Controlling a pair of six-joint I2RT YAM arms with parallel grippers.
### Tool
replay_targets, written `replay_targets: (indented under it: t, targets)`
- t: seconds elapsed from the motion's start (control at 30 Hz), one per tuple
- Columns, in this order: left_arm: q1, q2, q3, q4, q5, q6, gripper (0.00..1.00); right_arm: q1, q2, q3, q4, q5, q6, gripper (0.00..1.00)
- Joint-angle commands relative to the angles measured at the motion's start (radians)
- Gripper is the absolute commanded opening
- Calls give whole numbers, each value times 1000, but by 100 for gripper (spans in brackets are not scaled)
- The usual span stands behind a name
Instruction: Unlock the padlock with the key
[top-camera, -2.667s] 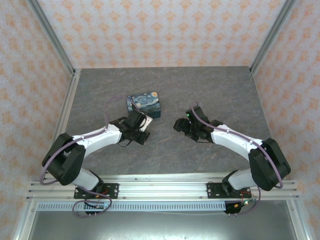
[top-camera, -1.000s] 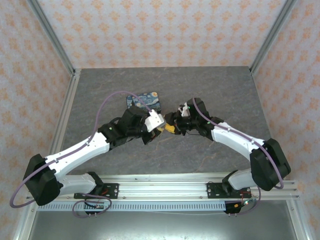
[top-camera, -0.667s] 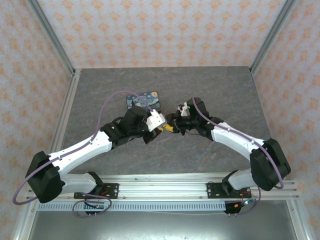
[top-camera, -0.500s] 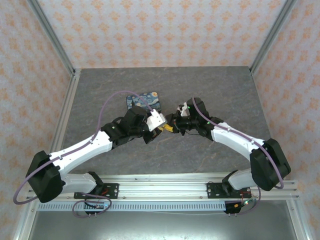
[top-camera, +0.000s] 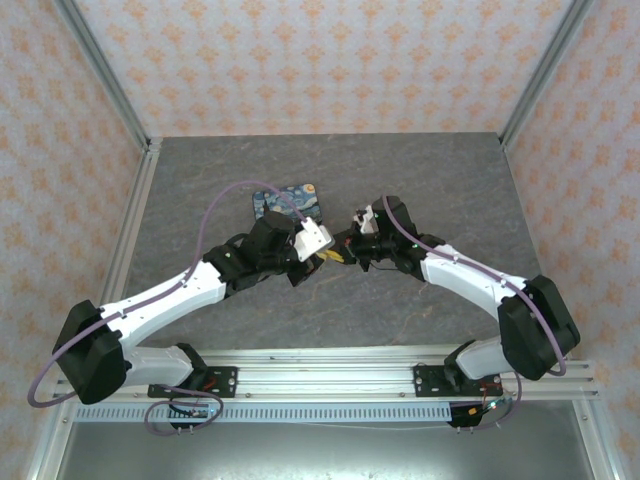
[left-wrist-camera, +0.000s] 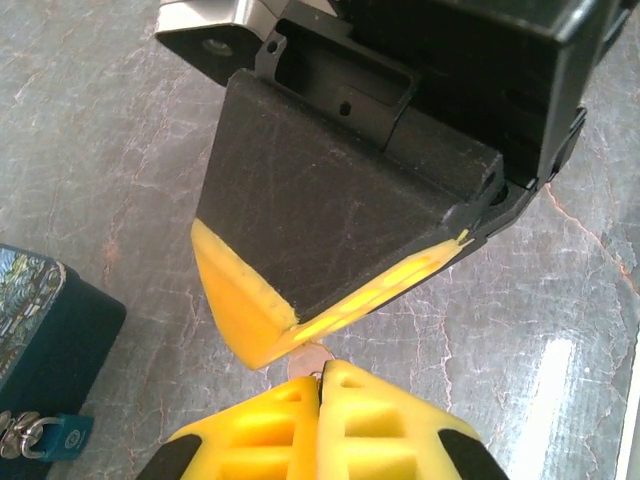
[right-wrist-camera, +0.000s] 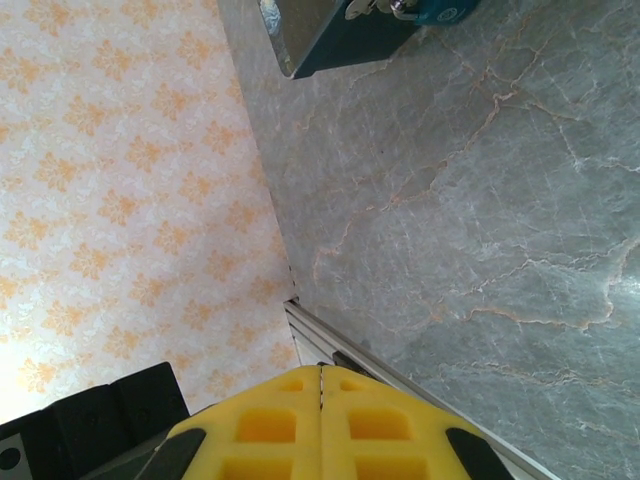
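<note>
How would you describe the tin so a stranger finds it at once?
On the grey table, look just beyond the left gripper, near the middle. The tin lies there: a flat rectangular box, the one thing with blue swirls painted on top.

The top camera looks steeply down from above and behind the arm bases over the whole bench (top-camera: 430, 190). The left wrist camera sits close behind the left pincer (left-wrist-camera: 320, 375), facing the right pincer (left-wrist-camera: 285, 335) at its tips; the right wrist camera looks past its own tips toward the wall (right-wrist-camera: 120, 150). Both wrist views share the blue tin (left-wrist-camera: 50, 330).
</note>
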Motion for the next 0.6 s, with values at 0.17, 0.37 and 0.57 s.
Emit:
replay_targets:
  t: [0.17, 0.37, 0.57]
  targets:
    - [-10, -32, 12, -19, -82, -170, 47, 8, -108, 66, -109, 167, -308, 0]
    - [-6, -123, -72, 22, -90, -378, 60, 8, -138, 136, -209, 282, -607, 0]
    - [34, -269, -196, 129, -98, -612, 67, 8, -184, 83, -79, 236, -766, 0]
